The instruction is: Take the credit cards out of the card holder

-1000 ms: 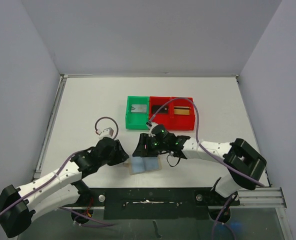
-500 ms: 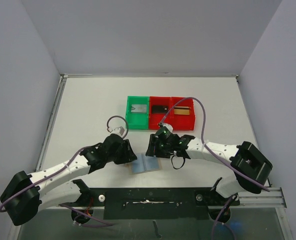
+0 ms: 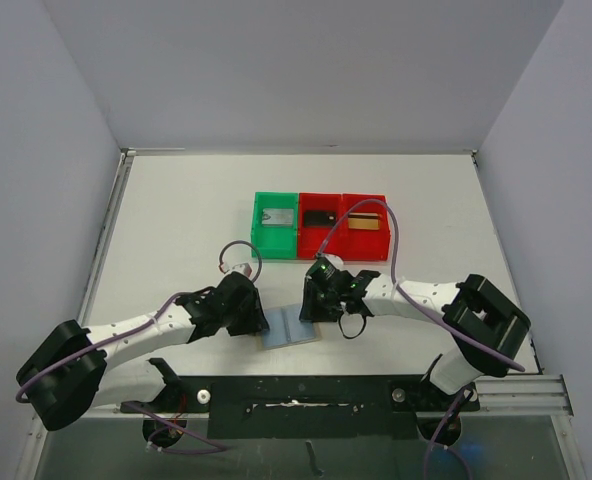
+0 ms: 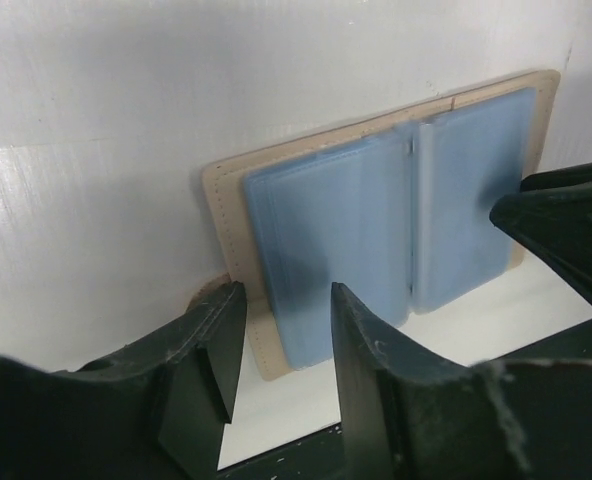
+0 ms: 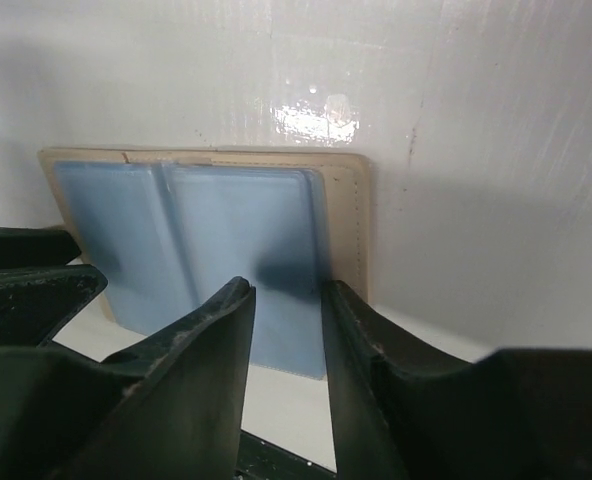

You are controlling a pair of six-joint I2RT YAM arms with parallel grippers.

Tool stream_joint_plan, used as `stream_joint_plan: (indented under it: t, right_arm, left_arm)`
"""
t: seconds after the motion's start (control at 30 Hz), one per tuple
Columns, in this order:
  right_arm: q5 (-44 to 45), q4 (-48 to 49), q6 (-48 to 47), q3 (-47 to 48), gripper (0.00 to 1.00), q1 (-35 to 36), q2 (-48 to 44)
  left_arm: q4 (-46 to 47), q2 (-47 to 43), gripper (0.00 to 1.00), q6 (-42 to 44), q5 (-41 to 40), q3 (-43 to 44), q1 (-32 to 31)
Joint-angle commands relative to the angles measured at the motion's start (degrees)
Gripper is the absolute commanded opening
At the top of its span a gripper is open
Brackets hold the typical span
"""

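The card holder [image 3: 292, 329] lies open and flat near the front edge of the table [image 3: 176, 220], light-blue pockets up and a tan rim showing round them, in the same spot as a second ago. The left gripper [image 3: 260, 318] has slid in from the left and now sits at the holder's left edge; its jaws are a little apart with nothing between them. The right gripper [image 3: 314, 307], which was above the holder's far left corner, has shifted right and down to its far right edge, jaws likewise narrowly spread and empty. Whether either fingertip touches the holder is unclear. The credit cards lie well apart from it, unmoved: a silver-grey card [image 3: 278, 217] in the green bin [image 3: 257, 226], a black card [image 3: 320, 216] and a gold card [image 3: 367, 222] in the red bins [image 3: 366, 249]
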Motion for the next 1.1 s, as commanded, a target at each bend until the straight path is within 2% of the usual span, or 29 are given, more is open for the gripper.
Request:
stream_joint_plan:
  t: [0.0, 0.17, 0.33, 0.53, 0.63, 0.77, 0.93, 1.07]
  right_arm:
    - [-0.91, 1.59, -1.24, 3.18, 0.32, 0.93, 0.11]
    - [-0.97, 0.98, -2.46, 4.73, 0.20, 1.52, 0.03]
    - [-1.66, 1.70, -3.00, 4.94, 0.16, 1.77, -0.53]
    - [-5.59, 6.36, -3.21, 4.30, 0.18, 1.83, -1.64]
    - [-3.30, 3.14, -2.99, 5.53, 0.22, 2.02, -1.18]
    - [-2.41, 0.64, -4.42, 6.82, 0.23, 2.17, -0.50]
    - [-10.96, 9.58, -5.48, 6.02, 0.27, 2.27, 0.46]
    - [-18.78, 16.09, -5.39, 6.94, 0.31, 2.29, 3.50]
  left_arm:
    - [4.08, 0.74, 0.35, -0.05, 1.54, -0.87, -0.21]
    - [4.35, 0.66, 0.30, -0.15, 1.50, -1.44, -0.19]
    - [4.37, 0.11, 0.29, -0.27, 1.29, -1.58, -0.21]
    - [3.93, -0.64, 0.28, -0.25, 0.74, -1.39, -0.20]
    - [3.66, -1.17, 0.28, -0.32, 0.55, -1.21, -0.19]
    - [3.40, -1.60, 0.28, -0.39, 0.14, -1.13, -0.21]
    - [1.57, -4.11, 0.28, -1.10, -2.20, -0.70, -0.21]
    - [-2.46, -9.37, 0.32, -3.03, -6.41, -0.26, -0.21]
